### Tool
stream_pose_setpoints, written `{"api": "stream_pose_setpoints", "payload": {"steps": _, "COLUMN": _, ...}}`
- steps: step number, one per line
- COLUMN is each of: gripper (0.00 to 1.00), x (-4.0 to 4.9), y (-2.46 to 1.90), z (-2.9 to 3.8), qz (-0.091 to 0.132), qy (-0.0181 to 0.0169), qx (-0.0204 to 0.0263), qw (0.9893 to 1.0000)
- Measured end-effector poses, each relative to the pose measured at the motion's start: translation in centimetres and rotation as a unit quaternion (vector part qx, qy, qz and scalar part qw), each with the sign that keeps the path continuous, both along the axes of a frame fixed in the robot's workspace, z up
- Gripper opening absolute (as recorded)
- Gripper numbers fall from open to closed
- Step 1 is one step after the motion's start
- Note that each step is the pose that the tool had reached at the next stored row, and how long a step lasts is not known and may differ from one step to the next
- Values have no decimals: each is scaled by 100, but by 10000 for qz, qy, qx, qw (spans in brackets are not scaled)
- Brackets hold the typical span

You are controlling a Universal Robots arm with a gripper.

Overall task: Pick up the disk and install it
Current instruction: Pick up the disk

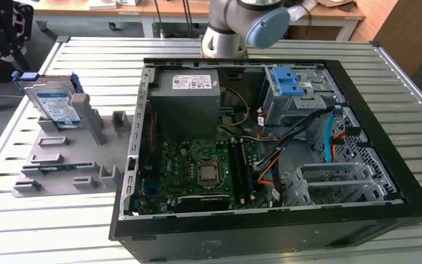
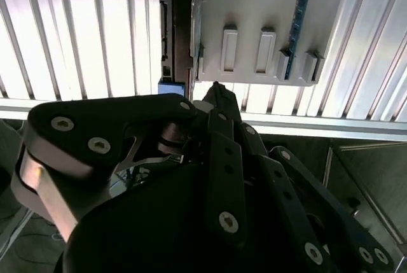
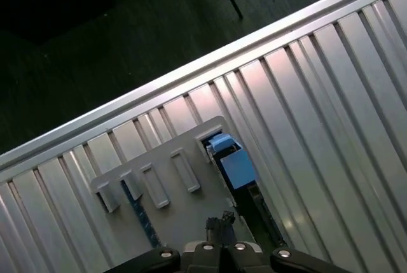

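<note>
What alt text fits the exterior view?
The disk stands upright in a grey fixture on the slatted table, at the exterior view's left of an open computer case. The arm rises beyond the case, whose motherboard and drive cage lie exposed.

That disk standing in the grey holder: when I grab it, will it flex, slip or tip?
Probably rigid: the disk looks like a metal-cased slab, so it should not flex. Its blue bracket is thin plastic and may give if squeezed. Standing on edge in the grey holder, it could tip if nudged sideways.
</note>
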State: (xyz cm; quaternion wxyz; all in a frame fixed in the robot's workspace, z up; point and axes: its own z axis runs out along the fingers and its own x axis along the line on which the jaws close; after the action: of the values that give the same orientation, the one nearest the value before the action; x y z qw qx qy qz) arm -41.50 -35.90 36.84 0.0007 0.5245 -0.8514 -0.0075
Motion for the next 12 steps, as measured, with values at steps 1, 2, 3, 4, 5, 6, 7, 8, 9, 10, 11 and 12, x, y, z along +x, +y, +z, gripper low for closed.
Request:
{"api": "stream_pose_setpoints", "payload": {"steps": 1, "gripper": 11, "x": 0, "y": 46, "z": -2, "qz": 1, "qy": 2, "qx": -1, "qw": 10000}}
{"api": "stream_pose_setpoints", "payload": {"steps": 2, "gripper": 11, "x": 0, "y": 91, "z": -9, "qz": 1, "qy": 1, "qx": 0, "qw": 10000}}
{"api": "stream_pose_setpoints", "payload": {"steps": 3, "gripper": 11, "x": 0, "y": 136, "z": -15, "qz": 1, "qy": 0, "qx": 0, "qw": 10000}}
{"api": "stream_pose_setpoints", "payload": {"steps": 4, "gripper": 11, "x": -2, "y": 176, "z": -23, "qz": 1, "qy": 0, "qx": 0, "qw": 10000}}
{"api": "stream_pose_setpoints", "payload": {"steps": 5, "gripper": 11, "x": -7, "y": 192, "z": -31, "qz": 16, "qy": -3, "qx": 0, "qw": 10000}}
{"api": "stream_pose_setpoints", "payload": {"steps": 6, "gripper": 11, "x": -7, "y": 193, "z": -39, "qz": 80, "qy": -4, "qx": 0, "qw": 10000}}
{"api": "stream_pose_setpoints", "payload": {"steps": 7, "gripper": 11, "x": -7, "y": 193, "z": -47, "qz": 163, "qy": -4, "qx": 0, "qw": 9999}}
{"api": "stream_pose_setpoints", "payload": {"steps": 8, "gripper": 11, "x": -7, "y": 193, "z": -56, "qz": 262, "qy": -4, "qx": 0, "qw": 9997}}
{"api": "stream_pose_setpoints", "payload": {"steps": 9, "gripper": 11, "x": -7, "y": 194, "z": -65, "qz": 351, "qy": -4, "qx": 0, "qw": 9994}}
{"api": "stream_pose_setpoints", "payload": {"steps": 10, "gripper": 11, "x": -7, "y": 194, "z": -75, "qz": 441, "qy": -4, "qx": 0, "qw": 9990}}
{"api": "stream_pose_setpoints", "payload": {"steps": 11, "gripper": 11, "x": -7, "y": 194, "z": -84, "qz": 531, "qy": -3, "qx": 0, "qw": 9986}}
{"api": "stream_pose_setpoints", "payload": {"steps": 12, "gripper": 11, "x": -7, "y": 194, "z": -93, "qz": 621, "qy": -4, "qx": 0, "qw": 9981}}
